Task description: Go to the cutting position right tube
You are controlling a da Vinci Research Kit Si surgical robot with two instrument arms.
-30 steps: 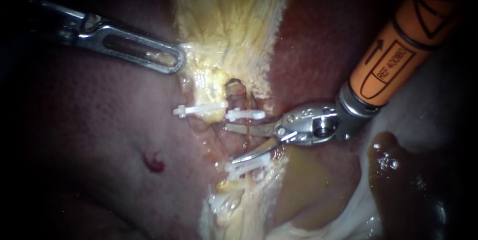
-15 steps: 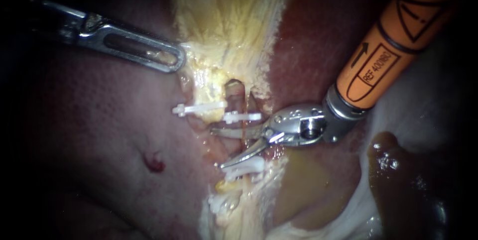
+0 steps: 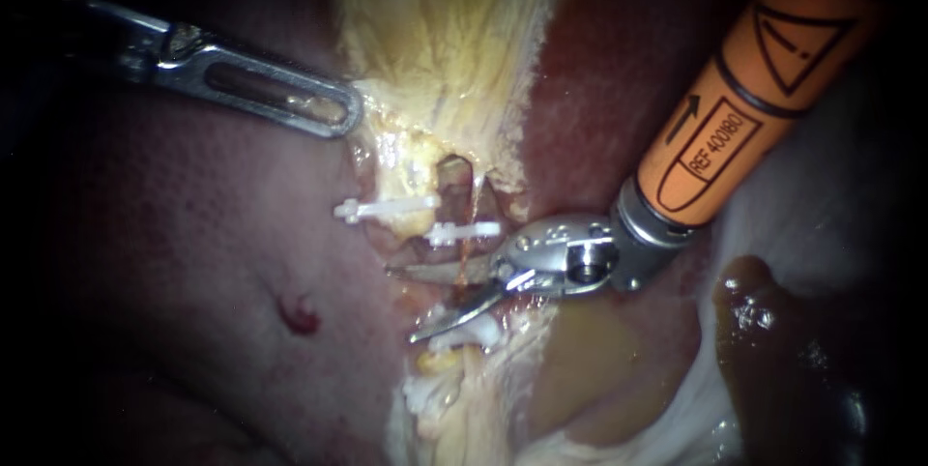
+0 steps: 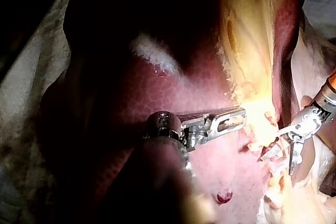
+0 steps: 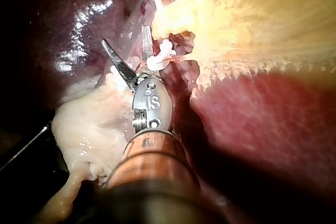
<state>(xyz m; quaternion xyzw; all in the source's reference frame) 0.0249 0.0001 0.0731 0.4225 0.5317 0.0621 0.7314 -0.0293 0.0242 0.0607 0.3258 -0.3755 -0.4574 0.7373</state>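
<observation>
Between two clips (image 3: 464, 230), my right instrument (image 3: 398, 305) — jaws parted, pointing left — straddles the upright right tube (image 3: 471, 210).

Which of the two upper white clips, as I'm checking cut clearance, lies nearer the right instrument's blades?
The shorter clip, just above the upper blade of the right instrument; the longer clip sits farther toward the left instrument.

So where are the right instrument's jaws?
In the endoscope view the right instrument, entering from the upper right, has its jaws open astride the tube, between the upper clip and the lower clip.
</observation>
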